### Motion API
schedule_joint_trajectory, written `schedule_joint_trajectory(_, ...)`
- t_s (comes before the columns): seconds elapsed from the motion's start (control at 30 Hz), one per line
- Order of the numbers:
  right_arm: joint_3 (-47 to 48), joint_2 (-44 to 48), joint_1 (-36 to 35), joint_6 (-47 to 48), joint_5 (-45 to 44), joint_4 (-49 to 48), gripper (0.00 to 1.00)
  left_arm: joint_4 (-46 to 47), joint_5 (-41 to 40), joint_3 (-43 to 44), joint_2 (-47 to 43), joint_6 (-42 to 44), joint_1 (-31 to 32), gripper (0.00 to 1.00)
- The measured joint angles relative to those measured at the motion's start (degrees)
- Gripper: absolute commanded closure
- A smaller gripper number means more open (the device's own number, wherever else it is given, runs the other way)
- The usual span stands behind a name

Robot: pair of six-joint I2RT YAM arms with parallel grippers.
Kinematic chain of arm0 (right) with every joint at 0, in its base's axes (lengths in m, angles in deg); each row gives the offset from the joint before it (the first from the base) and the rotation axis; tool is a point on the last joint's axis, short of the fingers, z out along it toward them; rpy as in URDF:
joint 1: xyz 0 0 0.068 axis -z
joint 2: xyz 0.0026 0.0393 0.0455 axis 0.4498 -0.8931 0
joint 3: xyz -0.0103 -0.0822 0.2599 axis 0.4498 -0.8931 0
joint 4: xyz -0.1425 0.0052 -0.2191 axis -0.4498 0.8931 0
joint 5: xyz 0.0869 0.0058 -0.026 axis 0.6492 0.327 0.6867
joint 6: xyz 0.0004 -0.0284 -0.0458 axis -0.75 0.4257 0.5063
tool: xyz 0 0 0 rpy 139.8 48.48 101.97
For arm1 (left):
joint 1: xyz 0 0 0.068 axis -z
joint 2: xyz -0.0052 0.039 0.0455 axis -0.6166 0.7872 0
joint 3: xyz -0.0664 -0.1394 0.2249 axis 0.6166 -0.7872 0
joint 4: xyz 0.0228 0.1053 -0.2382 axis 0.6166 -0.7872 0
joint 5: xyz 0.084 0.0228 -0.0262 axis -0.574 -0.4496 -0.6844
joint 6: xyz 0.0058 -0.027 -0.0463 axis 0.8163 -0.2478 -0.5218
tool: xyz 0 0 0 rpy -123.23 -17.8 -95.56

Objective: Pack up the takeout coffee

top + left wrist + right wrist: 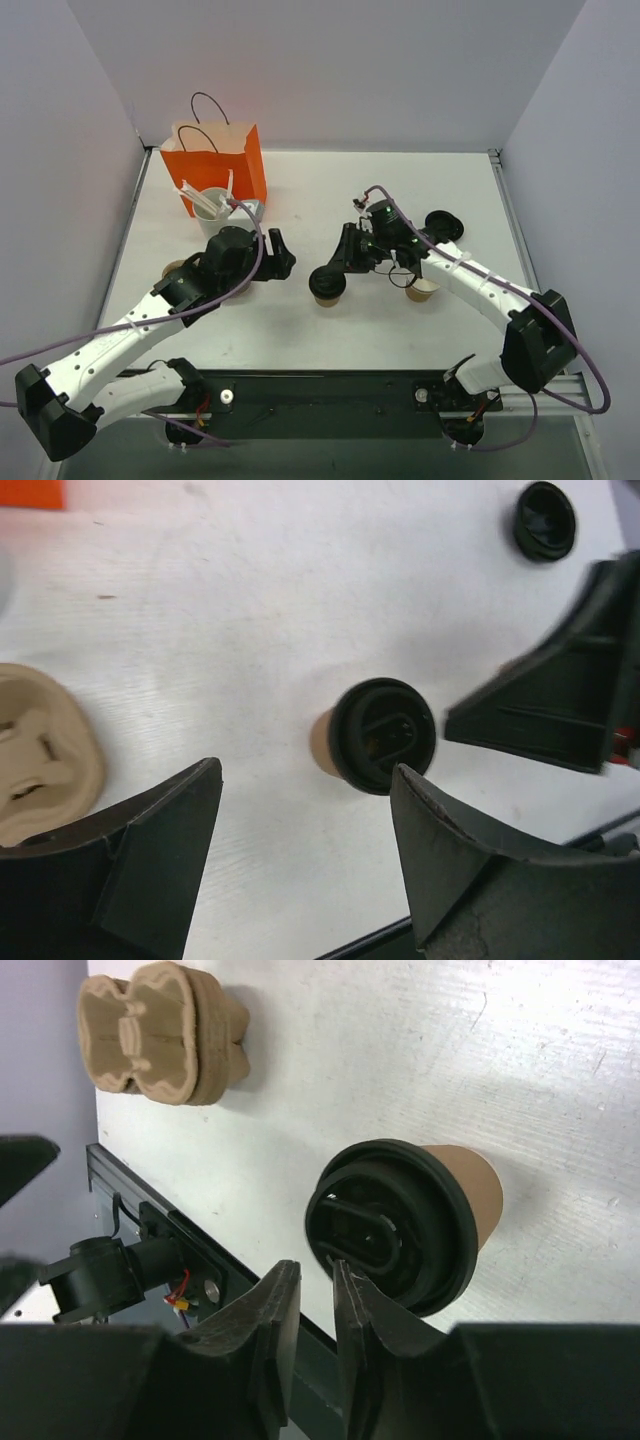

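Fingers of your left gripper [307, 780] stand wide apart and hold nothing. The takeout coffee [383, 735] sits just ahead of the gap between them, upright on the table [330, 190] with its black lid on.

Your right gripper [312, 1265] reaches in from the other side. Its jaws are only a narrow slit apart, with the tips at the rim of the coffee's lid. You cannot tell from these views whether they touch it.

Containers:
- Tan cup without a lid [422, 291]: one, under your right arm, near the coffee. Its inside is not legible.
- White cup [212, 203]: one, with stirrers [200, 196] standing in it, just in front of the orange bag.
- Orange bag [215, 160]: one, upright at the far left of the table. Its contents are not visible.

Other items:
- Loose black lids [443, 225]: a small overlapping cluster beyond your right wrist, exact number unclear.
- Pulp cup carriers [160, 1030]: a nested stack beside your left arm, layers not countable.
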Motion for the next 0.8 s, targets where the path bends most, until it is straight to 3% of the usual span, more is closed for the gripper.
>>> schedule_joint_trajectory(0.13,1.18,5.92,-0.48,2.36,-2.82,4.59,0.49,-7.67,-4.9,4.44,-1.01,2.69,-3.15,0.24)
schedule_joint_trajectory(0.17,1.2,7.54,-0.81,3.28,-4.46,5.95,0.34,-9.77,-6.32,5.75,-0.96,3.52,-4.52,0.24)
schedule_joint_trajectory(0.23,1.25,10.16,-1.86,5.09,-8.92,8.83,0.22,-12.96,-8.37,7.69,-0.94,4.87,-7.17,0.24)
schedule_joint_trajectory(0.4,2.25,10.99,-8.17,11.56,-20.59,14.36,0.09,-17.68,-10.36,9.16,-1.38,8.44,-10.45,0.21)
schedule_joint_trajectory(0.67,9.49,2.19,-15.15,17.97,-30.01,17.27,0.04,-17.84,-5.29,-3.15,-12.04,11.54,-10.47,0.05)
schedule_joint_trajectory(0.8,12.87,-3.28,-16.24,19.98,-31.93,17.44,0.04,-17.66,-2.56,-5.62,-17.44,12.46,-10.43,0.04)
